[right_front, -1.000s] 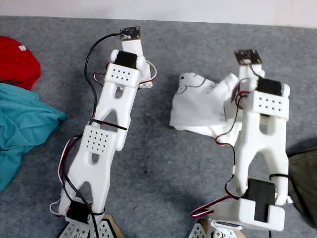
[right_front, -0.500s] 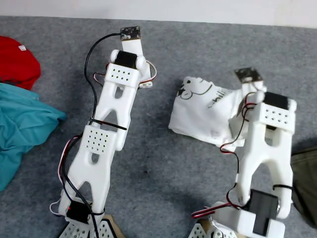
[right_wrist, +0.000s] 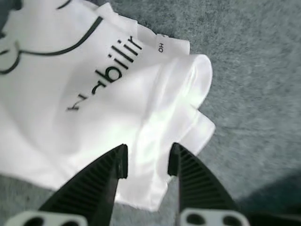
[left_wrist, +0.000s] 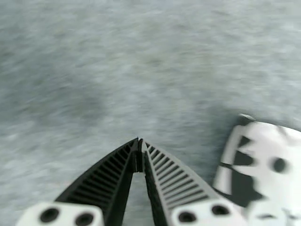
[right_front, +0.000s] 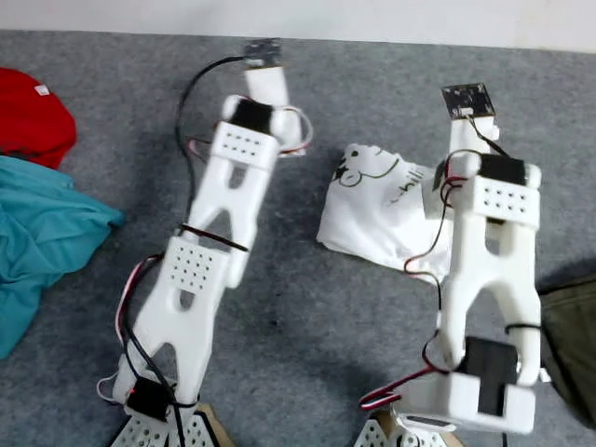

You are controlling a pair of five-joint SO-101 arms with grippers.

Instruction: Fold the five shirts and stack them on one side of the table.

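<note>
Grey table [right_front: 307, 307]: the shirt [right_wrist: 94, 94] is let go.
The right gripper [right_wrist: 146, 160] is now parted over its bunched edge; the left gripper [left_wrist: 139, 157], closed empty, is swung nearer. Folding is judged unfinished.

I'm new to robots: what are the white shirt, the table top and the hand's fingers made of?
Shirt: soft matte cloth, likely cotton; it creases. Table top: seemingly grey felt or carpet; fuzzy, speckled. Right hand fingers: probably moulded black plastic; ribbed, matte.
</note>
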